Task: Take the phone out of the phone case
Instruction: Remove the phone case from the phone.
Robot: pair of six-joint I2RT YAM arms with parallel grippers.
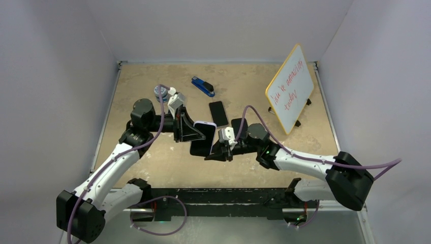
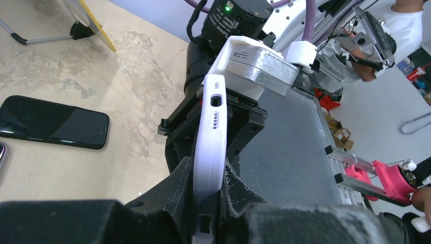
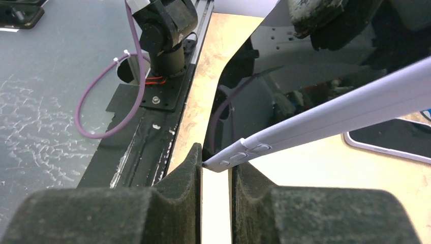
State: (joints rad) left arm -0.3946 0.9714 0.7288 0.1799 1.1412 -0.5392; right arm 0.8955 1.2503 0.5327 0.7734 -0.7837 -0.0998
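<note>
- case [image 1: 205,123]: pale lilac, smooth rim with port holes along one edge; stands on edge at centre frame, between the two arms
- phone [image 1: 202,144]: dark glossy screen; sits in the case
- left end effector [image 2: 208,203]: clamped on the case's edge
- right end effector [image 3: 216,178]: narrow; the case's corner lies between its fingers; whether they press, I cannot tell
- surface [image 1: 152,162]: tan, mottled; second phone [image 1: 219,113] flat just above centre; blue stapler [image 1: 203,86] higher; whiteboard [image 1: 290,89] with red writing upper right; pale walls [image 1: 56,76] around

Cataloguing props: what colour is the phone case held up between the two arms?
Pale lilac, almost white; phone case shows best in left wrist view.
</note>
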